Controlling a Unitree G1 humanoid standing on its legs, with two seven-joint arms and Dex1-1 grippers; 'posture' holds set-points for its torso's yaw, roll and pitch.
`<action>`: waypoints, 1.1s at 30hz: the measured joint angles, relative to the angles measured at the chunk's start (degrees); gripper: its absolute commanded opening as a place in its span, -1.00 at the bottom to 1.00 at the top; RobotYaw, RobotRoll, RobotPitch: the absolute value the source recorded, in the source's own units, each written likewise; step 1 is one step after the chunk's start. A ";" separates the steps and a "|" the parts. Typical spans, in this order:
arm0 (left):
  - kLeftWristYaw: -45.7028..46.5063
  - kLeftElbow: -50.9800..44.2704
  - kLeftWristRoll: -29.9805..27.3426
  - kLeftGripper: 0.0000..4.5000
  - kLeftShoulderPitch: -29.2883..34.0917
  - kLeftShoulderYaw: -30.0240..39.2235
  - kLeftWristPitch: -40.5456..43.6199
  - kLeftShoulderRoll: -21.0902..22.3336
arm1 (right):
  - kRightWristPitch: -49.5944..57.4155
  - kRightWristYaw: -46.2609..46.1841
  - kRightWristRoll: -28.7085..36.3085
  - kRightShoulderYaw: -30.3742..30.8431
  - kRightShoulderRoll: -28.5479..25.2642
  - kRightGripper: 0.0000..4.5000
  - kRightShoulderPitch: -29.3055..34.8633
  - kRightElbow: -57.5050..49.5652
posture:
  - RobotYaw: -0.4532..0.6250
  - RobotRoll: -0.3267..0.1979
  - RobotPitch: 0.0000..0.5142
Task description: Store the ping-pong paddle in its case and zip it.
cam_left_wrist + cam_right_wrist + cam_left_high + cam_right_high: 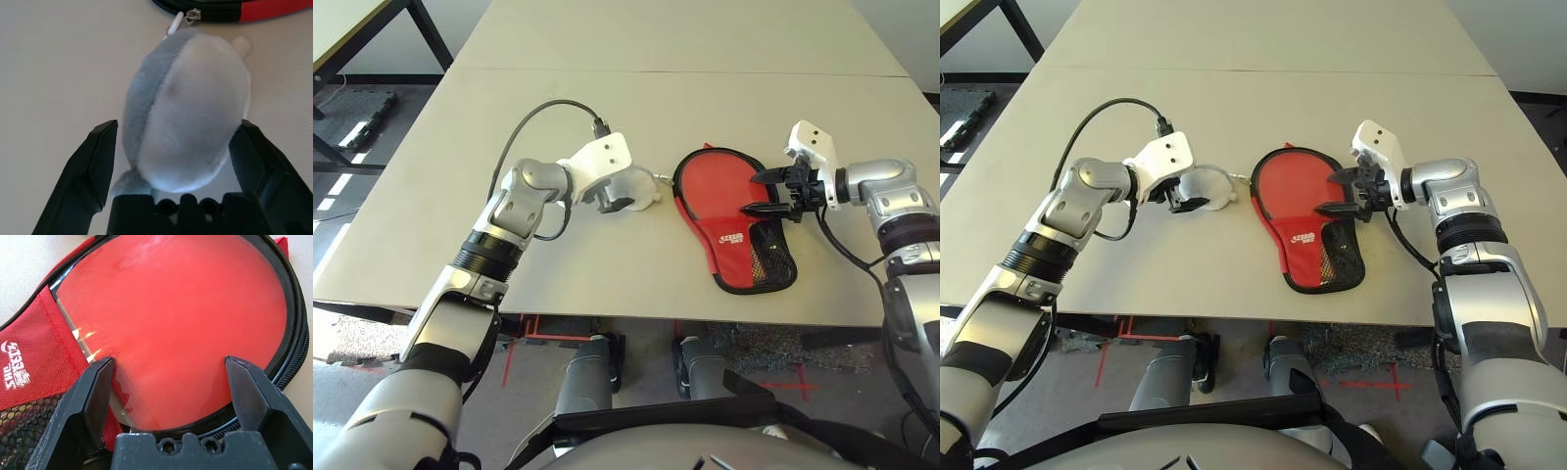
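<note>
The case [734, 220] is seen lying flat on the beige table [607, 88], right of centre in the head view, round end toward the top of the frame, narrow end with black mesh pocket [771, 257] and white logo [15, 366] toward the bottom edge. The ping-pong paddle [181, 318] is seated inside the case: its red rubber face is ringed by the black zipper trim in the right wrist view, and the lower part is tucked under the red fabric flap; the handle is hidden. The zipper is left undone around the round end. The right gripper [769, 193] is held over the case's right edge, fingers spread wide, nothing pinched. A pale grey plush pouch [188, 112] is seen just left of the case, close to the zipper pull [193, 14]. The left gripper [178, 161] is placed around the pouch, fingers spread either side of it; firm contact cannot be told.
</note>
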 measured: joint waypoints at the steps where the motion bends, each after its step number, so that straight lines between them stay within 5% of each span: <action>1: -0.39 -0.09 0.00 0.40 0.21 -0.11 0.36 0.03 | 0.00 -0.02 0.00 0.00 0.01 1.00 0.00 0.00 | -0.05 0.25 -0.25; 6: -2.31 -1.47 0.00 -0.41 0.43 -0.42 1.76 0.76 | -0.06 -0.38 -0.01 0.00 0.10 1.00 0.02 0.01 | -0.05 0.25 -0.24; 10: -3.86 -2.72 0.00 -0.83 0.54 -0.63 2.72 1.69 | -0.20 -0.58 0.00 -0.02 0.23 1.00 0.07 0.01 | -0.06 0.25 -0.24; 21: -3.70 0.28 0.73 -0.86 -2.40 -0.92 2.77 1.75 | -0.38 -0.88 0.01 -0.07 0.25 1.00 0.71 -0.79 | -0.08 0.25 -0.23; 33: 10.69 29.42 3.58 -0.87 -19.44 -0.28 -5.16 -8.22 | -0.15 -1.13 0.66 -0.43 0.13 1.00 2.20 -3.55 | -0.13 0.25 -0.17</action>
